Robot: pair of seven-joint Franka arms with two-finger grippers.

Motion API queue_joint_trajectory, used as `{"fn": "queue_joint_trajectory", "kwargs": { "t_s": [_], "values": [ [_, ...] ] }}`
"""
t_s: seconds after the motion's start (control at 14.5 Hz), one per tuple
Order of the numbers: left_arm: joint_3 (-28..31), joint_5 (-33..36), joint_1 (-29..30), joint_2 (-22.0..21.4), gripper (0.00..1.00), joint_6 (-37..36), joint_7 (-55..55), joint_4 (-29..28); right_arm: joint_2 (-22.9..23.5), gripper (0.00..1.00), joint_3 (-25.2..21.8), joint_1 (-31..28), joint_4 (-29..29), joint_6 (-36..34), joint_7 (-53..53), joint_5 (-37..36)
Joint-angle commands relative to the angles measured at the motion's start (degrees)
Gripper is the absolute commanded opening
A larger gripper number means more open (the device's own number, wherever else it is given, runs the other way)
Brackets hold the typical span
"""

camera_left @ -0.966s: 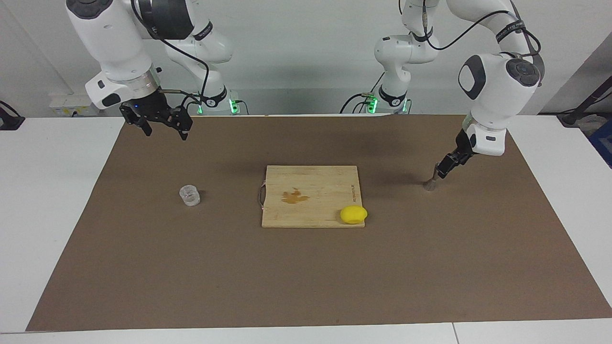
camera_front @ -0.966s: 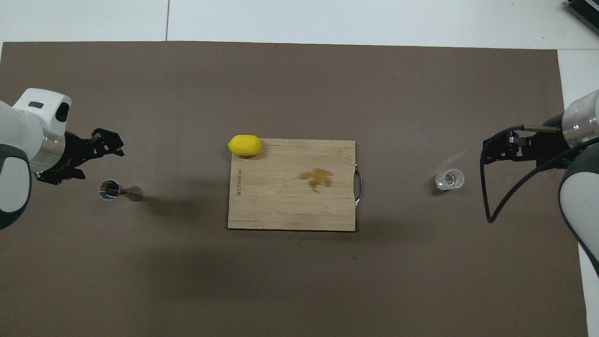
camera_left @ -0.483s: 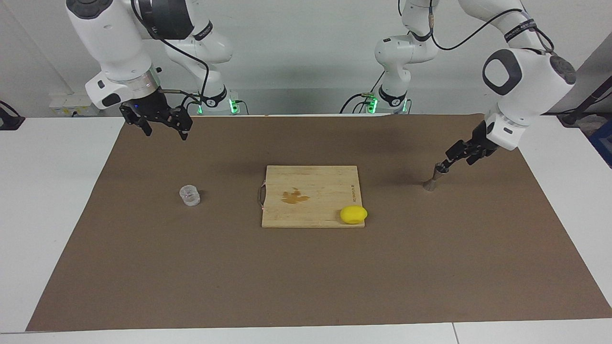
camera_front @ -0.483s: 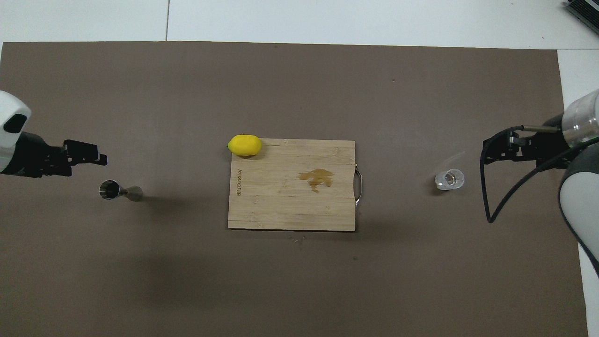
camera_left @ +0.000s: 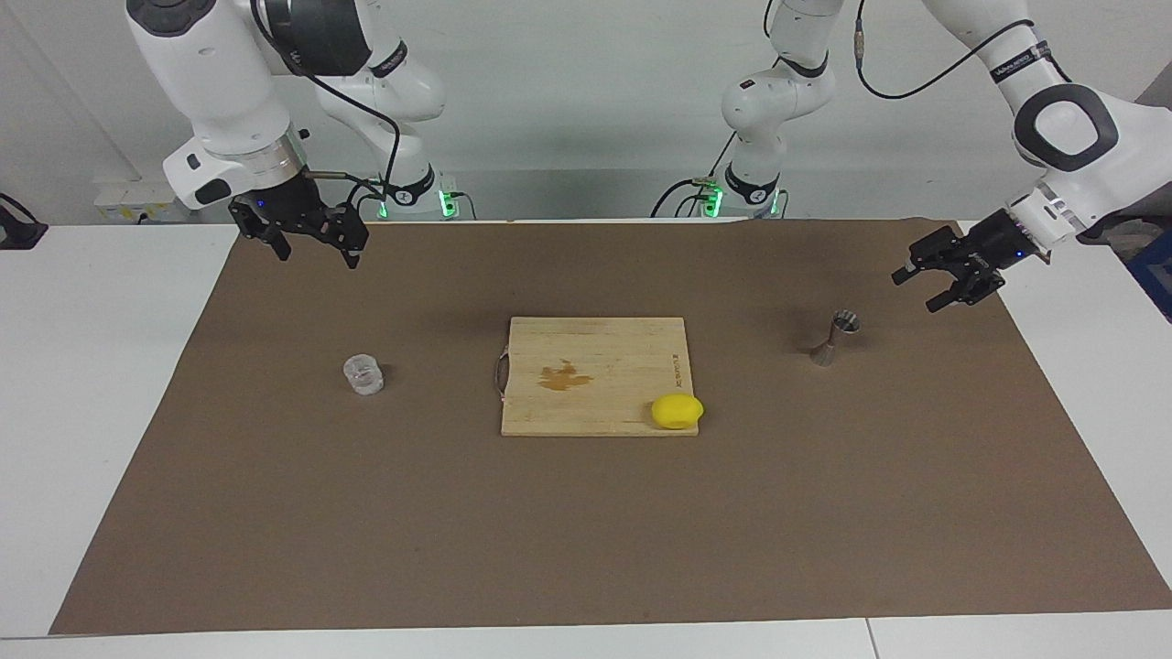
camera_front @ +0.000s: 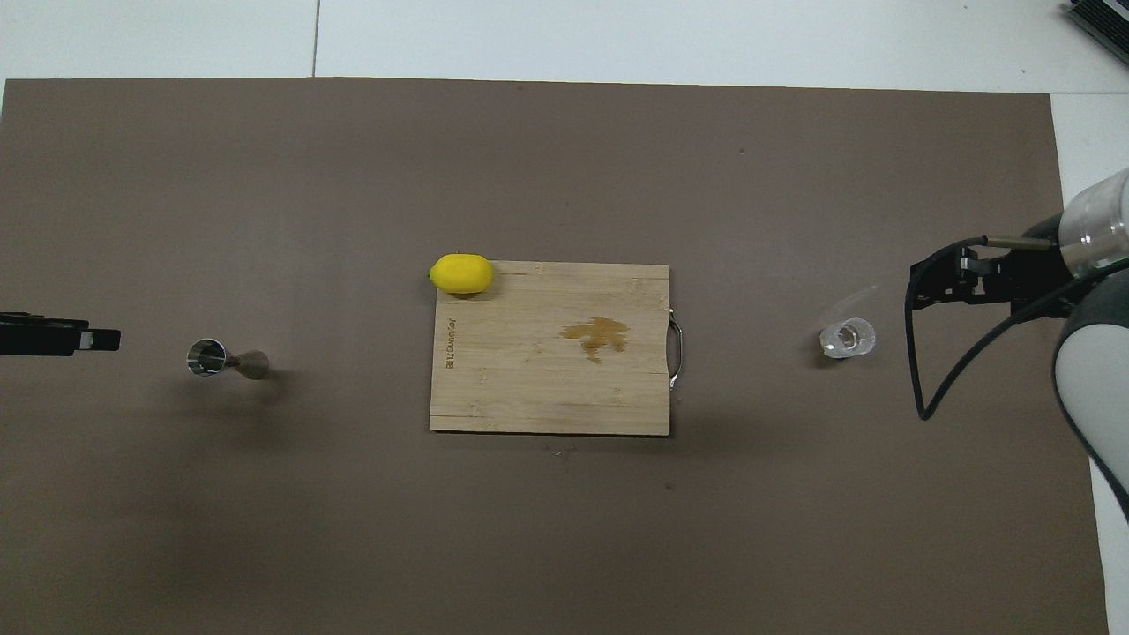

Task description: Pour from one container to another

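The silver hourglass-shaped metal jigger [camera_left: 836, 338] and the small clear faceted glass tumbler [camera_left: 363, 374] stand free; the left gripper [camera_left: 942, 276] and the right gripper [camera_left: 313, 247] hang empty, fingers spread.

White table [camera_left: 119, 384], most of its top covered by a brown mat [camera_left: 586, 531]. Mat edge sits well short of the table edge at each end; bare white strips show around the mat. Seam in the tabletop [camera_front: 316, 40] runs off from the mat. Plain pale grey wall [camera_left: 586, 110] above the table. White socket strip [camera_left: 128, 203] low on the wall, beside the table.
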Motion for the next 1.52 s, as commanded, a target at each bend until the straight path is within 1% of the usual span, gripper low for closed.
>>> {"fn": "queue_joint_trajectory", "kwargs": {
  "t_s": [0.0, 0.14, 0.28, 0.34, 0.41, 0.48, 0.55, 0.76, 0.9, 1.03, 1.1, 1.24, 1.45],
  "values": [
    [-0.6, -7.2, 5.0, 7.0, 1.0, -6.8, 14.5, 4.5, -1.3, 1.0, 0.3, -0.6, -1.4, 0.2, -0.7, 0.0],
    [-0.6, -11.9, 8.3, 10.8, 1.0, -11.8, 26.3, 6.0, -1.3, 1.0, 0.3, -0.6, -1.4, 0.2, -0.7, 0.0],
    [-0.6, -15.5, 11.5, 14.0, 1.0, -15.8, 41.4, 5.4, -1.3, 1.0, 0.3, -0.6, -1.3, 0.2, -0.7, 0.0],
    [-0.6, -17.2, 12.4, 14.7, 1.0, -17.1, 51.4, 5.0, -1.3, 1.0, 0.3, -0.6, -1.4, 0.2, -0.7, 0.0],
    [-0.6, -18.0, 13.0, 15.3, 1.0, -19.7, 58.9, 4.1, -1.3, 1.0, 0.3, -0.6, -1.4, 0.2, -0.7, 0.0],
    [-0.5, -18.9, 14.1, 17.6, 1.0, -22.7, 62.7, 3.9, -1.3, 1.0, 0.3, -0.6, -1.4, 0.2, -0.7, 0.0],
    [-0.5, -19.2, 15.0, 19.3, 1.0, -23.6, 65.1, 3.4, -1.3, 1.0, 0.3, -0.6, -1.4, 0.2, -0.7, 0.0],
    [-0.5, -20.7, 15.7, 21.1, 1.0, -23.5, 73.2, 1.8, -1.3, 1.0, 0.3, -0.6, -1.4, 0.2, -0.7, 0.0],
    [-0.5, -22.4, 15.7, 24.4, 1.0, -23.9, 77.6, 1.0, -1.3, 1.0, 0.3, -0.6, -1.4, 0.2, -0.7, 0.0],
    [-0.5, -25.6, 15.1, 28.5, 1.0, -23.0, 85.2, 0.2, -1.3, 1.0, 0.3, -0.6, -1.4, 0.2, -0.7, 0.0],
    [-0.5, -26.2, 14.8, 29.3, 1.0, -23.0, 87.2, -0.8, -1.3, 1.0, 0.3, -0.6, -1.4, 0.2, -0.7, 0.0],
    [-0.8, -26.2, 14.3, 29.1, 1.0, -23.9, 92.4, -1.7, -1.3, 1.0, 0.3, -0.6, -1.4, 0.2, -0.7, 0.0],
    [-0.8, -27.3, 12.9, 29.1, 1.0, -25.7, 93.2, -1.9, -1.3, 1.0, 0.3, -0.6, -1.3, 0.2, -0.7, 0.0]
  ]
}}
